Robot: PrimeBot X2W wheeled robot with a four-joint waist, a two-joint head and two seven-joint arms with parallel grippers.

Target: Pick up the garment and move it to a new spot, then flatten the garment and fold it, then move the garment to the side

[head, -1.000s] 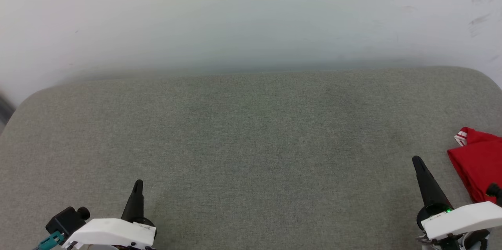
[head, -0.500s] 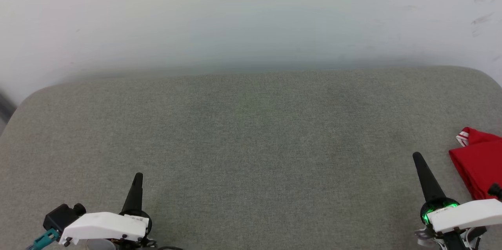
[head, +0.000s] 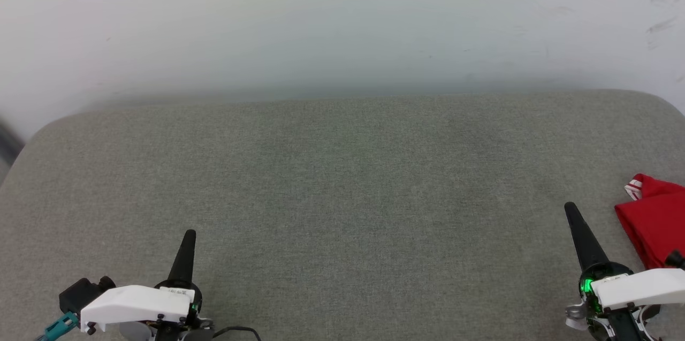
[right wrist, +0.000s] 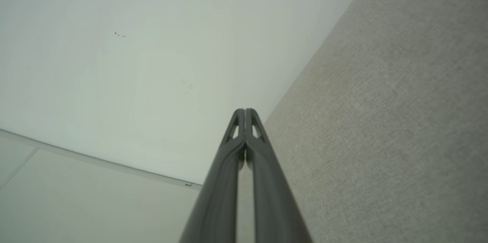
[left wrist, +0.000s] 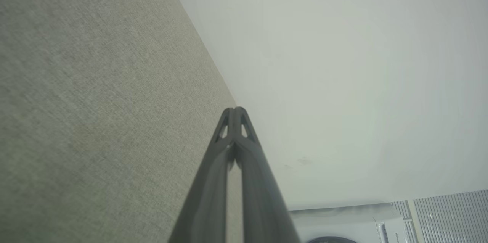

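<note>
Both arms sit low at the near edge of the grey woven-fabric surface [head: 342, 186], pointing far. The left gripper [head: 188, 235] and right gripper [head: 570, 207] are pressed together, empty. The red fabric garment [head: 650, 223] with striped trim lies at the right edge, near the right gripper.

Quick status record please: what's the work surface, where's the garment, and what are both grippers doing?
surface: grey fabric pad against a pale wall
item: garment, red with striped trim, lying at the pad's right edge, partly cut off in the head view
left arm: left gripper shut, holding nothing, lower left over the pad
right arm: right gripper shut, holding nothing, beside the garment on its left, fingers apart from it
fold state: cannot tell, too little of it in view
</note>
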